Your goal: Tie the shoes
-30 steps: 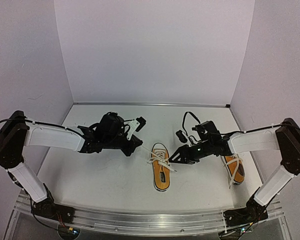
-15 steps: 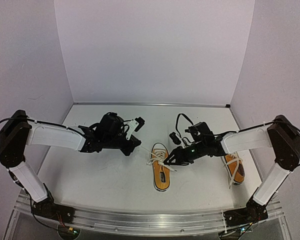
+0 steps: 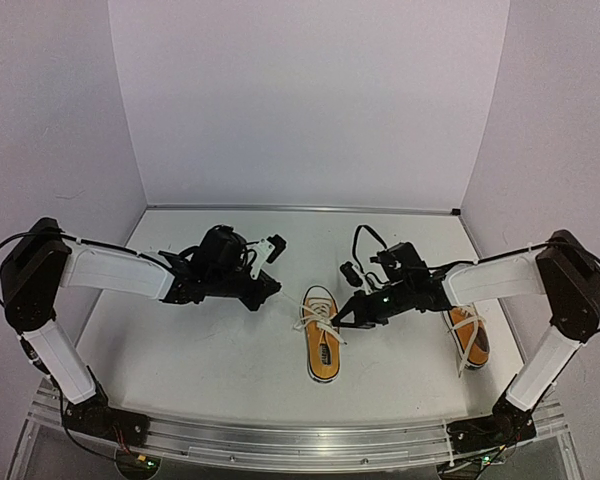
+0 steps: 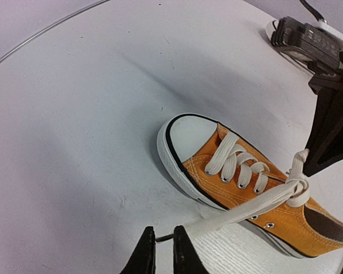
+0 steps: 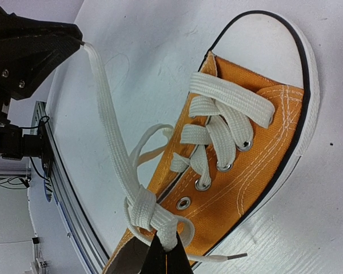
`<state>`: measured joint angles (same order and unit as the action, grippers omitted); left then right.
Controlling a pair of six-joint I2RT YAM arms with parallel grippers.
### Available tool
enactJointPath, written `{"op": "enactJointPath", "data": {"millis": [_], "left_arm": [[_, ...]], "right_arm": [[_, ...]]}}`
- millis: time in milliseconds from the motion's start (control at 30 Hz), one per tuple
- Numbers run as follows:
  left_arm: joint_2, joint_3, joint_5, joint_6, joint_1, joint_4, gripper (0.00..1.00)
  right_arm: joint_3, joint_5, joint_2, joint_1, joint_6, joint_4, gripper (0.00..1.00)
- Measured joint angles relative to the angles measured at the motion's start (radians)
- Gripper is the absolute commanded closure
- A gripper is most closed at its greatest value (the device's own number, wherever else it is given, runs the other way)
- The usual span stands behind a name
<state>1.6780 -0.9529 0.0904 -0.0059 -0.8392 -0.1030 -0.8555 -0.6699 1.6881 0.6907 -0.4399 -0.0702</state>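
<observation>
The middle shoe lies flat on the counter, between the two arms, with its toe cap pointing away from the arm bases. One lace runs straight and tight from a knot over the shoe's tongue out to the left claw. That claw is pinched narrow on the tip of the lace, low over the counter and to the left of the toe. The right claw is closed too — its fingertips meet on the lace right at the knot, above the shoe's opening. Its arm reaches in from the right side.

A loose end of lace lies slack on the counter beside the sole, on the right arm's side. A small loop hangs free off the shoe's other side, near the knot.

The other shoe sits well apart at the right of the counter — its front part is hidden under the right arm, and white laces trail loosely across it. No claw touches it.
</observation>
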Motion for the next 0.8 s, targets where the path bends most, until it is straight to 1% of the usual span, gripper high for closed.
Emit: {"op": "enactJointPath", "data": {"millis": [67, 133, 300, 500, 600, 633, 700, 733, 800], "left_arm": [[0.001, 0.003, 0.014, -0.014, 0.006, -0.017, 0.7], [0.001, 0.018, 0.034, -0.03, 0.015, -0.053, 0.63], [0.001, 0.111, 0.103, -0.068, 0.031, -0.167, 0.58], [0.001, 0.268, 0.17, -0.1, 0.036, -0.315, 0.6], [0.021, 0.287, 0.2, -0.101, 0.042, -0.358, 0.6], [0.035, 0.287, 0.209, -0.101, 0.042, -0.379, 0.6], [0.063, 0.285, 0.228, -0.102, 0.043, -0.415, 0.6], [0.081, 0.284, 0.238, -0.103, 0.044, -0.433, 0.61], [0.112, 0.278, 0.255, -0.107, 0.044, -0.454, 0.61]], "right_arm": [[0.0, 0.017, -0.018, 0.0, 0.004, 0.014, 1.0], [0.0, 0.032, -0.039, 0.0, 0.008, 0.022, 1.0], [0.001, 0.062, -0.088, 0.0, 0.017, 0.034, 1.0], [0.001, 0.091, -0.091, 0.0, 0.024, 0.055, 1.0], [0.001, 0.105, -0.091, 0.0, 0.032, 0.074, 1.0], [0.001, 0.107, -0.091, 0.0, 0.034, 0.081, 0.97], [0.001, 0.109, -0.091, 0.0, 0.039, 0.092, 0.82], [0.001, 0.109, -0.091, 0.0, 0.043, 0.097, 0.77], [0.001, 0.107, -0.091, 0.0, 0.048, 0.102, 0.75]]}}
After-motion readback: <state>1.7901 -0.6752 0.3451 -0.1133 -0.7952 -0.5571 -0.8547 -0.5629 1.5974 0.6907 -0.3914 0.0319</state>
